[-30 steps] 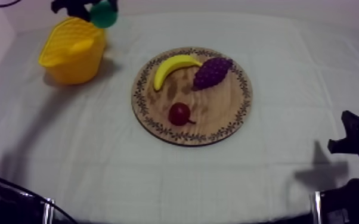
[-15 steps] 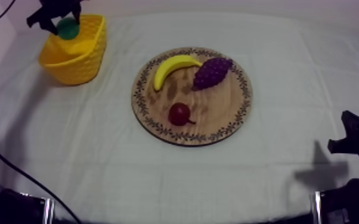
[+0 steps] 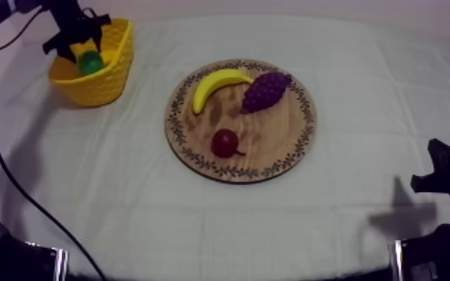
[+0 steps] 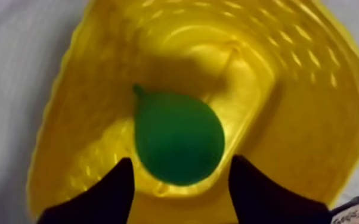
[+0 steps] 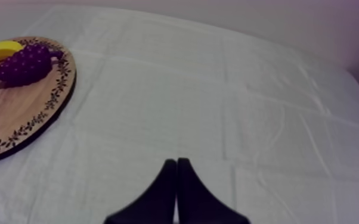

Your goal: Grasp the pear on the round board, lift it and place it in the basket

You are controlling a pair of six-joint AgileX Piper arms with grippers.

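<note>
Counting first: you have one round wooden board (image 3: 276, 146), one yellow basket (image 3: 113, 78), one pear (image 3: 90, 63), one banana (image 3: 217, 82), one bunch of grapes (image 3: 265, 90), one small red fruit (image 3: 224, 142), and two grippers. Against the top view of half a second ago, the pear has gone from rim height, gripped above the basket's far part, to lower down inside the basket; against the view of a second ago, it has crossed from above the basket's right-hand side to within its walls, and the left arm has swung across with it. The three fruits on the board have not shifted in either interval, and the right arm's black shape at the table's lower right edge is unchanged. Contents: the basket, at the table's far left, has the pear inside it and nothing else that you can see; in the left wrist view the pear hangs between the fingers above the basket's yellow floor, stem end pointing away from the fingers. The board, at the middle of the cloth (image 3: 377, 112), carries the banana and the grapes side by side at its far part, touching or nearly so, and the small red fruit alone nearer its front rim. The left gripper (image 4: 179, 164) hangs over the basket's mouth with its fingers spread wide, one tip to each side of the pear, a sliver of yellow showing between each tip and the green, but it still holds the pear. The right gripper (image 5: 176, 170) sits over bare cloth beside the board, fingers pressed together in a narrow wedge, empty.
</note>
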